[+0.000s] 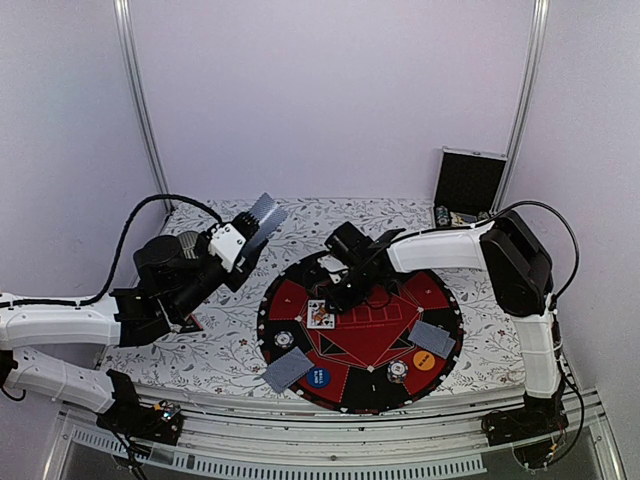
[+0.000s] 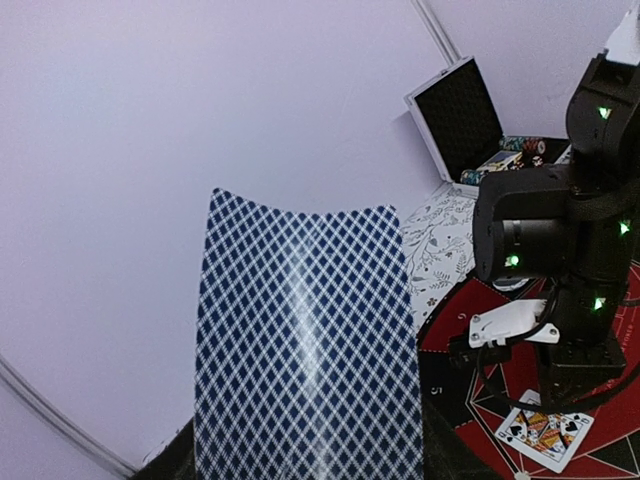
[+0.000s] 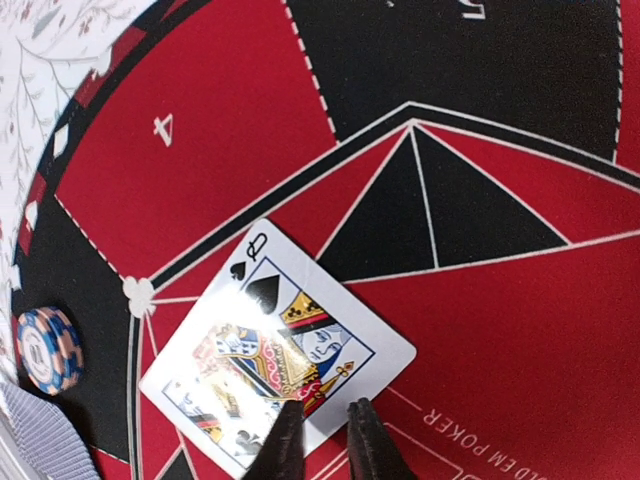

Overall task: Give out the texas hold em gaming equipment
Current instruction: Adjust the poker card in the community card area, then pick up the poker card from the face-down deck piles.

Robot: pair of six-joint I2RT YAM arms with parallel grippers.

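Fingers (image 3: 285, 445) of the right gripper (image 3: 322, 410) are slightly parted with a thin gap, and nothing is pinched. Their tips hang over the near edge of the queen of spades (image 3: 275, 345). The queen lies flat and face up on the round mat (image 3: 500, 330), inboard at about 10 o'clock, probably dealt as a community card.

On the near rim of the mat:
- A face-down card (image 1: 287, 371) at 8 o'clock.
- The blue disc (image 1: 318, 377) at 7 o'clock.
- A chip (image 1: 398, 371) at 5 o'clock.
- The orange disc (image 1: 424, 360) at 4 o'clock.

A second face-down card (image 1: 432, 337) lies at 3 o'clock and another chip (image 1: 284, 339) at 9 o'clock. The spread looks like one set per seat.

Farther back, off the mat at 10 o'clock, the left gripper (image 1: 248, 238) clamps a check-backed card (image 2: 305, 350). It is upright, bowed and clear of the table, likely staged for the next deal. The left fingers themselves are barely visible.

At the far 1 o'clock corner the open case (image 1: 468, 182) holds the spare chips.
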